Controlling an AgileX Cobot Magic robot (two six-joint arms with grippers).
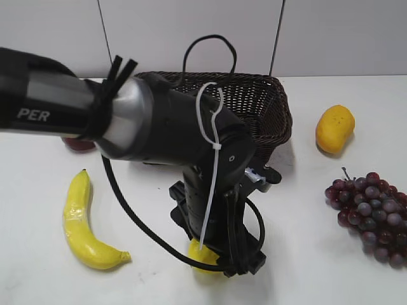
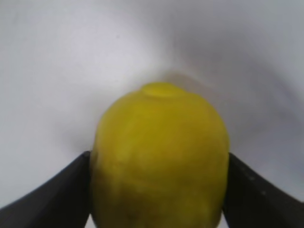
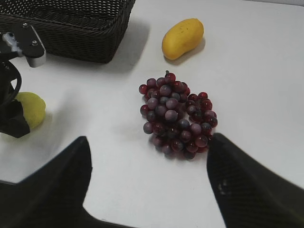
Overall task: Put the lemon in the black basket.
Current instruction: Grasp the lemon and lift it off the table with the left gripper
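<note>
White table (image 1: 305,267) carries banana (image 1: 82,222), grapes (image 1: 372,216), mango (image 1: 334,129), black basket (image 1: 261,101), lemon (image 1: 202,255).

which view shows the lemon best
The left wrist view: the lemon fills the lower middle of the frame, with the left tool having a finger against each side of it. In the exterior view only a yellow sliver shows beneath the arm. The right wrist view shows part of it at the left edge, partly hidden by the left tool.

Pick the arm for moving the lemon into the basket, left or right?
Left. Its tool has fingers against both sides of the lemon; the right tool hangs open over the grapes.
</note>
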